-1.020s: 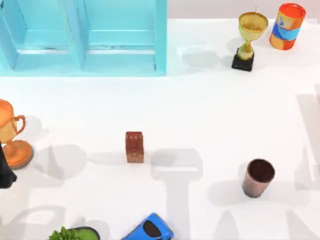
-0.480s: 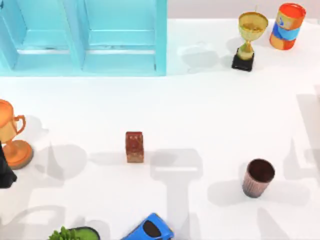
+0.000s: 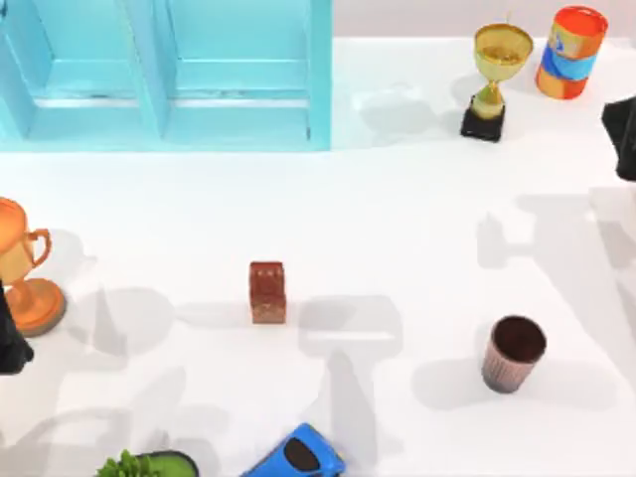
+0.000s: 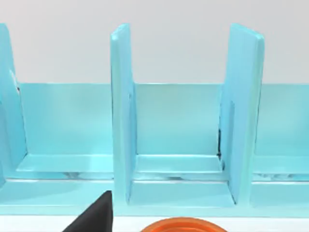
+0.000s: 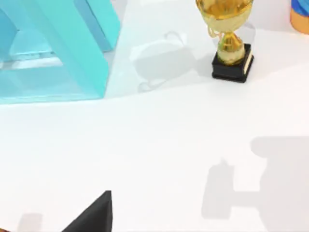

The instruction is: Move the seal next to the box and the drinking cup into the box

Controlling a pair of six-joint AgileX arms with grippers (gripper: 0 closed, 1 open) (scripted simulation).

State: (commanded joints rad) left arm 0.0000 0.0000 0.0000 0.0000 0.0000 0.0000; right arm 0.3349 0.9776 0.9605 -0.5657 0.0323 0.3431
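Reddish-brown mottled seal [image 3: 267,292] stands upright mid-table, long axis vertical. Right of it, near front, I see ribbed brown cup [image 3: 513,354], mouth up. Box [image 3: 164,75] far left. Left gripper [image 3: 12,343] left edge, right gripper [image 3: 623,134] right edge.

Bystander objects on the white table [image 3: 417,219].
Gold trophy [image 3: 494,79] and orange-and-blue can [image 3: 569,52] stand at far right; orange trophy [image 3: 25,268] at left edge; blue toy car [image 3: 296,455] and green plant [image 3: 139,464] along the near edge.
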